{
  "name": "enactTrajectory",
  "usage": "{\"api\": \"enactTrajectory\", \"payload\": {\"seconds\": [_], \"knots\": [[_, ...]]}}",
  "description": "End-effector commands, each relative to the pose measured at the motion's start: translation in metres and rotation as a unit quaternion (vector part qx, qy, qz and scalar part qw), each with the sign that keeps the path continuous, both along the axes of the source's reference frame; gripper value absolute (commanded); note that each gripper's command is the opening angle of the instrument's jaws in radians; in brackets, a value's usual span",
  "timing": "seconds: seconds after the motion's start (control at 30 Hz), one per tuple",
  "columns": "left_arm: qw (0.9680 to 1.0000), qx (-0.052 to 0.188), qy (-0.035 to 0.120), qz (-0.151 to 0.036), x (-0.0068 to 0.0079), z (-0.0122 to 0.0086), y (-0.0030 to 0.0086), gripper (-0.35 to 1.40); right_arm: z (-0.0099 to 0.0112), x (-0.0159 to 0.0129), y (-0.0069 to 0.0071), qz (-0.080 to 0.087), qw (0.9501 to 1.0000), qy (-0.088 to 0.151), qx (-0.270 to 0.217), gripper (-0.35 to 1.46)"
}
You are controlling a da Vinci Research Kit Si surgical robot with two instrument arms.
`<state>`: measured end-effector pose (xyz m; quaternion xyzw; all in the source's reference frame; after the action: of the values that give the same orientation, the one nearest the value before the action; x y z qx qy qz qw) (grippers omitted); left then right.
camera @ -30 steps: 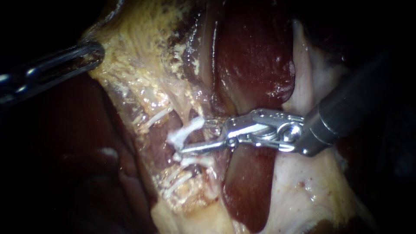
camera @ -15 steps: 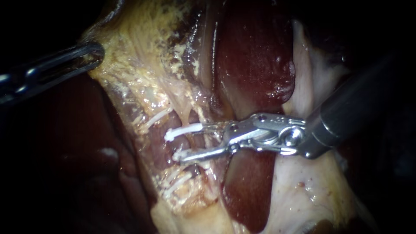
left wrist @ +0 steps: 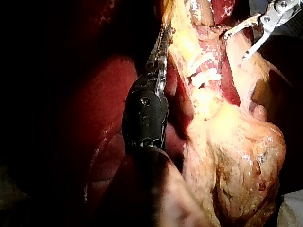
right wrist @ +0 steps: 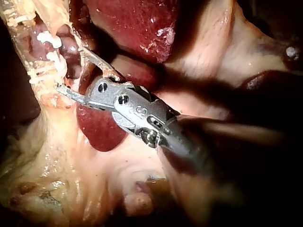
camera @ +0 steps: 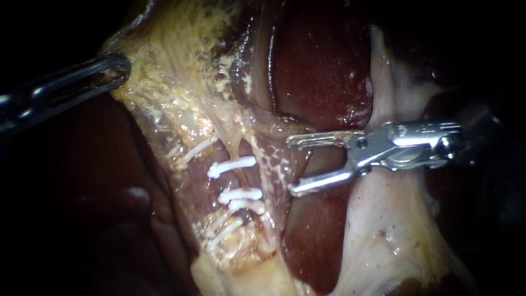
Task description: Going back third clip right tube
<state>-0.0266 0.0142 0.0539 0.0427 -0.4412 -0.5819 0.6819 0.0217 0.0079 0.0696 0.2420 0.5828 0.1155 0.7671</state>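
Three white clips lie across a pinkish tube (camera: 236, 181): an upper clip (camera: 231, 166) and two close together below it (camera: 241, 198). My right instrument (camera: 290, 166) stands off to their right, its jaws open and empty. The right wrist view shows the same open jaws (right wrist: 70, 68) just short of the clips (right wrist: 51, 47). My left instrument (camera: 112, 68) comes in at the upper left, jaws shut on the edge of the yellowish tissue (camera: 164, 82). In the left wrist view its jaws (left wrist: 163, 45) lie along that tissue, beside the clips (left wrist: 204, 75) and my right instrument (left wrist: 236, 46).
Dark red liver (camera: 323, 71) lies behind the right instrument's jaws and continues below them (camera: 312, 241). Pale whitish tissue (camera: 378, 230) fills the lower right. Yellow fatty tissue (camera: 241, 252) sits under the clips. A thin white strand (camera: 198, 148) runs above the upper clip.
The right instrument's jaws opened around the tube, left a white clip on it, and drew back to the right, empty. The left instrument has stayed in place.
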Motion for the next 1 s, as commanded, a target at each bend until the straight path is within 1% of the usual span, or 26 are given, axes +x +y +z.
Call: {"api": "enactTrajectory", "payload": {"seconds": [0.03, 0.2, 0.3, 0.47, 0.63, 0.73, 0.8, 0.83, 0.93, 1.0], "knots": [[1.0000, 0.000, 0.000, 0.000, -0.0001, 0.0000, 0.0000, -0.35, -0.0005, 0.0002, 0.0000, 0.000, 1.0000, 0.003, -0.003, 0.60], [1.0000, 0.000, 0.000, -0.001, -0.0002, 0.0001, 0.0000, -0.35, -0.0022, 0.0000, 0.0004, -0.002, 0.9999, 0.009, -0.007, 0.60], [1.0000, 0.000, 0.000, -0.001, -0.0002, 0.0001, 0.0000, -0.35, -0.0027, -0.0002, 0.0005, -0.001, 0.9999, 0.012, -0.008, 0.60], [1.0000, 0.000, 0.001, -0.001, -0.0005, 0.0002, 0.0000, -0.35, -0.0027, -0.0003, 0.0006, 0.000, 0.9999, 0.011, -0.009, 0.60], [1.0000, -0.004, 0.005, -0.003, -0.0015, 0.0009, -0.0001, -0.35, -0.0027, -0.0002, 0.0006, 0.000, 0.9999, 0.012, -0.011, 0.60], [1.0000, -0.005, 0.000, 0.002, -0.0024, 0.0019, -0.0003, -0.35, -0.0027, -0.0002, 0.0006, 0.000, 0.9999, 0.012, -0.011, 0.60], [1.0000, -0.002, 0.002, 0.007, -0.0031, 0.0031, -0.0006, -0.35, -0.0027, -0.0002, 0.0006, 0.000, 0.9999, 0.012, -0.011, 0.60], [1.0000, 0.002, 0.003, 0.009, -0.0037, 0.0039, -0.0008, -0.35, -0.0027, -0.0002, 0.0006, 0.000, 0.9999, 0.012, -0.011, 0.60], [0.9998, 0.005, 0.002, 0.019, -0.0054, 0.0061, -0.0011, -0.35, -0.0028, -0.0002, 0.0006, 0.000, 0.9999, 0.012, -0.011, 0.60], [0.9997, 0.008, 0.000, 0.024, -0.0065, 0.0070, -0.0011, -0.35, -0.0028, -0.0002, 0.0006, 0.000, 0.9999, 0.012, -0.011, 0.60]]}}
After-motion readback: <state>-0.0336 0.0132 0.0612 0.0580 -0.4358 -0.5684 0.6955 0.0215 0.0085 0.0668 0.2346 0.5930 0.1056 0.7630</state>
